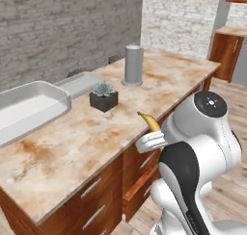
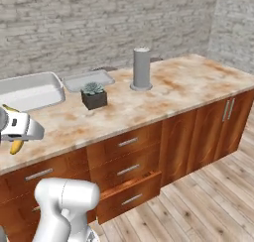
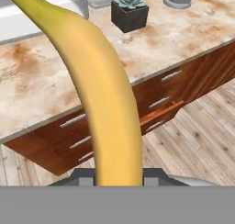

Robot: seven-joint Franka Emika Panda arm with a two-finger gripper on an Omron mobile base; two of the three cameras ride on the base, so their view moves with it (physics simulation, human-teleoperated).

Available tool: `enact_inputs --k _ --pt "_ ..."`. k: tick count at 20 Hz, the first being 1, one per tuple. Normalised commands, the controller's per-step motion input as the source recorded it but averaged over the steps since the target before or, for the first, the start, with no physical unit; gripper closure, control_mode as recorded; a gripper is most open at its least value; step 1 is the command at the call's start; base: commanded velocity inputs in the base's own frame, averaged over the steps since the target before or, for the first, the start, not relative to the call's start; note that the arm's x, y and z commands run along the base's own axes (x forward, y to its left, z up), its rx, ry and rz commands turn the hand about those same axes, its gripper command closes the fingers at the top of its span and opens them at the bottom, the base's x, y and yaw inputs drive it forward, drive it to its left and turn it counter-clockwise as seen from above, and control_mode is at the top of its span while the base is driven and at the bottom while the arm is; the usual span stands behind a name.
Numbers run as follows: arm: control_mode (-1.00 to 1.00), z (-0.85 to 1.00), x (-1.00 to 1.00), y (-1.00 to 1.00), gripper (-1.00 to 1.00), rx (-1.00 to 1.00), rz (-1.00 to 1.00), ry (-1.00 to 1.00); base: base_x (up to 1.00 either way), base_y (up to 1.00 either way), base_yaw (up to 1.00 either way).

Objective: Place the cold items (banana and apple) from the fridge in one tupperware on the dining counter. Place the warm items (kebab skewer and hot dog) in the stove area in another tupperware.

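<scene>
The banana is pinched in my pincer, its dark tip rising beside the front edge of the dining counter, above the wooden drawers, one of them pulled partly out. On the marbled top, well apart from my hand, sits the pale thick-rimmed tupperware, with the flatter grey tray just beyond it. A small potted succulent and a grey cylinder stand further along.

no readable text, no labels, no brand marks, no numbers; no signs on any surface
</scene>
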Motion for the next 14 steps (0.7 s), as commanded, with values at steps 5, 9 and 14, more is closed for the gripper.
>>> enact_inputs --k 5,9,14 --pt "1.00 0.00 0.00 0.00 1.00 0.00 0.00 0.00 -0.87 0.55 0.24" --pt "1.00 0.00 0.00 0.00 1.00 0.00 0.00 0.00 -0.08 0.94 0.02" --pt "1.00 0.00 0.00 0.00 1.00 0.00 0.00 0.00 0.12 1.00 -0.10"
